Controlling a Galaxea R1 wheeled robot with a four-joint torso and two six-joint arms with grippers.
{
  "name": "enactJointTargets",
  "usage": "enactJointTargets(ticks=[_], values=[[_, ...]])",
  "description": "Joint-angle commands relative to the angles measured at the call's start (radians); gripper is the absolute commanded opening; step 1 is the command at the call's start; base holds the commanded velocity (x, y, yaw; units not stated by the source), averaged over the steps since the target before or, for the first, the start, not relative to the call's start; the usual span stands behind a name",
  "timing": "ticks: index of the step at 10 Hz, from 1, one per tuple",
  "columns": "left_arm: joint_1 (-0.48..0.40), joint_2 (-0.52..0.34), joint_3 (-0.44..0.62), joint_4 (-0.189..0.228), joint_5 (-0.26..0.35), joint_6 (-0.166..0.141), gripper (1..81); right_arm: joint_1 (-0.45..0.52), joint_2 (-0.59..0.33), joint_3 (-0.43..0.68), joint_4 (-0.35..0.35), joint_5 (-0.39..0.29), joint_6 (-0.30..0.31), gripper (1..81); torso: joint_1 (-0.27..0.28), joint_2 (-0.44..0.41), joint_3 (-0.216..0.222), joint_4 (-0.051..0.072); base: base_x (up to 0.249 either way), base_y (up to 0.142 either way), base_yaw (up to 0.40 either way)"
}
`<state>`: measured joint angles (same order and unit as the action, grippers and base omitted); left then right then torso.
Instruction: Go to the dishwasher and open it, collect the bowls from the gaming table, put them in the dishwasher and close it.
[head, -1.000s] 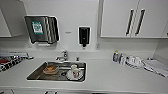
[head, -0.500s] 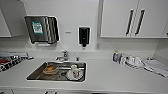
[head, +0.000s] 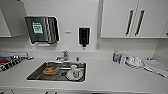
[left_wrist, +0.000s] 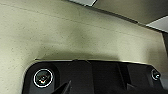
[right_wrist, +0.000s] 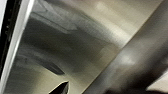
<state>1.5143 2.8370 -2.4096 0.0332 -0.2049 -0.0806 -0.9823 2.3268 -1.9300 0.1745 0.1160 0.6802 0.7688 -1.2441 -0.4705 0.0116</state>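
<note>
Sink (head: 37, 75) holds one mug (head: 74, 71) and one brownish container (head: 50, 69); either gripper's opening cannot be told

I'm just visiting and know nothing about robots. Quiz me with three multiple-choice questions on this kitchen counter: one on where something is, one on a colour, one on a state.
1. Where does the white mug stand?
A. In the sink
B. On the counter by the cloth
C. On a shelf

2. What colour is the soap dispenser on the wall?
A. Red
B. Black
C. Yellow

3. How are the upper cabinet doors?
A. Wide open
B. Removed
C. Closed

Answers:
1 A: the mug stands inside the steel sink, beside a clear bowl.
2 B: the dispenser right of the paper towel holder is black.
3 C: the cabinet doors sit flush, handles upright.
</note>
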Motion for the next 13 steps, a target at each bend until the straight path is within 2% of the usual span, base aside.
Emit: enactJointTargets(ticks=[1, 13], values=[[-0.044, -0.008, 0.009, 0.007, 0.039, 0.002, 81.1, -0.046, 0.005, -0.001, -0.058, -0.357, -0.088, 81.1, 0.0, 0.0, 0.0, 0.0, 0.0, 0.0, 0.0], [-0.044, 0.0, 0.009, 0.011, 0.039, 0.002, 81.1, -0.062, 0.002, -0.004, -0.059, -0.352, -0.099, 81.1, 0.0, 0.0, 0.001, 0.0, -0.011, 0.0, 0.0]])
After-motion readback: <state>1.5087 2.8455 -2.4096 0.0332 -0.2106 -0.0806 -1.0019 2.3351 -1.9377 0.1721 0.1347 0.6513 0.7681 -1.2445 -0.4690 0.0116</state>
